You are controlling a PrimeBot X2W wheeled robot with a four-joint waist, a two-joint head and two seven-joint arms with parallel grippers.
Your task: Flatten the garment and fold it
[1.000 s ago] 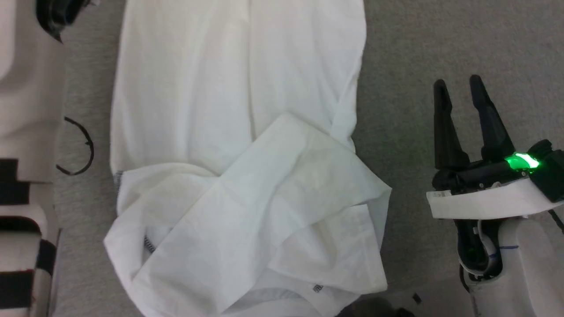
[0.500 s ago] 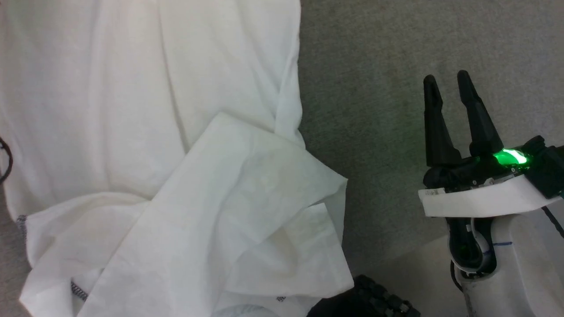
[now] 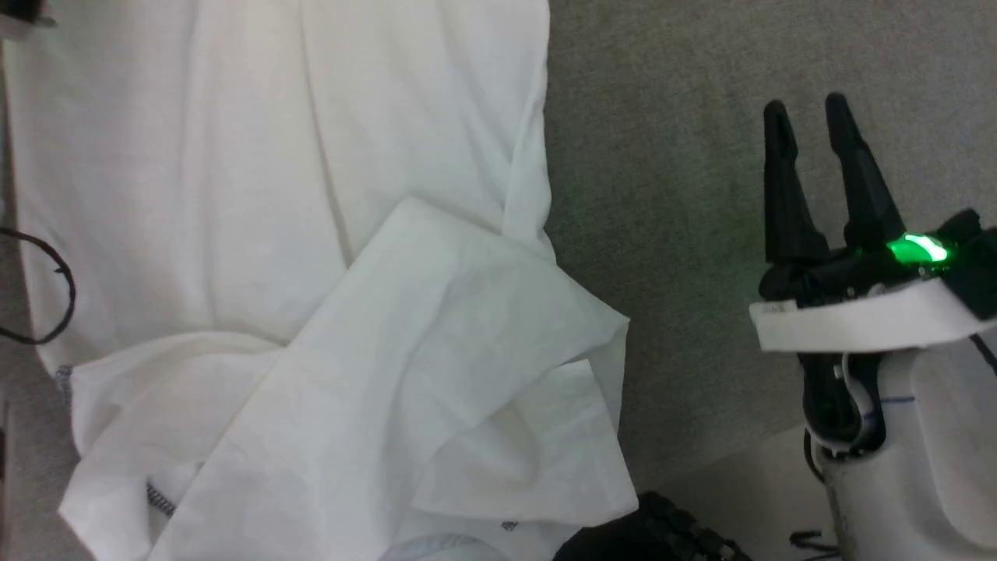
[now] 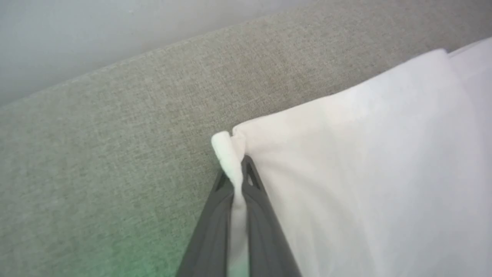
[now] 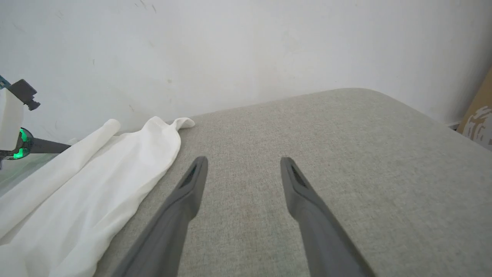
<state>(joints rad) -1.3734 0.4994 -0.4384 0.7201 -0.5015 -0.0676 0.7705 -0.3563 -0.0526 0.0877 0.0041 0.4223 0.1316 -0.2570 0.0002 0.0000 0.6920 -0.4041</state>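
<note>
The white garment (image 3: 257, 195) lies spread on the grey cushion, its body running to the view's top. A sleeve (image 3: 405, 343) is folded slantwise across its near part, and a dark stitched seam (image 3: 160, 499) peeks out at the lower left. In the left wrist view my left gripper (image 4: 234, 169) is shut on a bunched corner of the garment (image 4: 365, 173), low over the cushion. My right gripper (image 3: 806, 113) hovers open to the right of the shirt, apart from it. In the right wrist view its fingers (image 5: 192, 181) stand wide apart over bare cushion, with the garment (image 5: 115, 181) on the left.
The grey fabric cushion (image 3: 701, 195) ends at a white wall (image 5: 230, 46). A black cable loop (image 3: 47, 288) lies left of the shirt. A dark ribbed part (image 3: 654, 530) sits at the bottom edge. A cardboard piece (image 5: 478, 119) stands at the far right.
The head camera has swung, so the whole picture shifted. Against the garment, my right gripper has moved a little forward, still open. The sleeve lies as before.
</note>
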